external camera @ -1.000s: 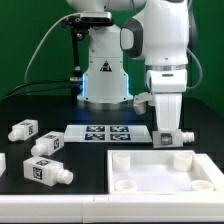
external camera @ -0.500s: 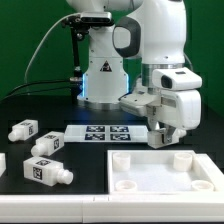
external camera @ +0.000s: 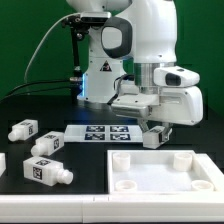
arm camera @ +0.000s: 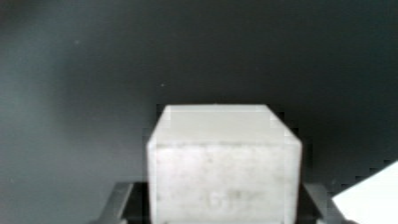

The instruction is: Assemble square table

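Note:
My gripper (external camera: 157, 133) is shut on a short white table leg (external camera: 150, 139) and holds it tilted just behind the far edge of the square tabletop (external camera: 165, 172), a white slab with raised rim and round corner sockets at the exterior view's lower right. In the wrist view the leg (arm camera: 217, 150) fills the space between my two dark fingers (arm camera: 125, 203), over dark table. Three more tagged legs (external camera: 25, 128) (external camera: 47, 145) (external camera: 46, 171) lie on the exterior view's left.
The marker board (external camera: 100, 132) lies flat between the loose legs and my gripper. The robot base (external camera: 103, 75) stands behind it. Another white piece (external camera: 2, 160) shows at the exterior view's left edge. A white corner (arm camera: 381, 198) shows beside my gripper.
My wrist has turned and tilted, and the gripper with the leg has swung over the dark table behind the slab's far edge toward the exterior view's left.

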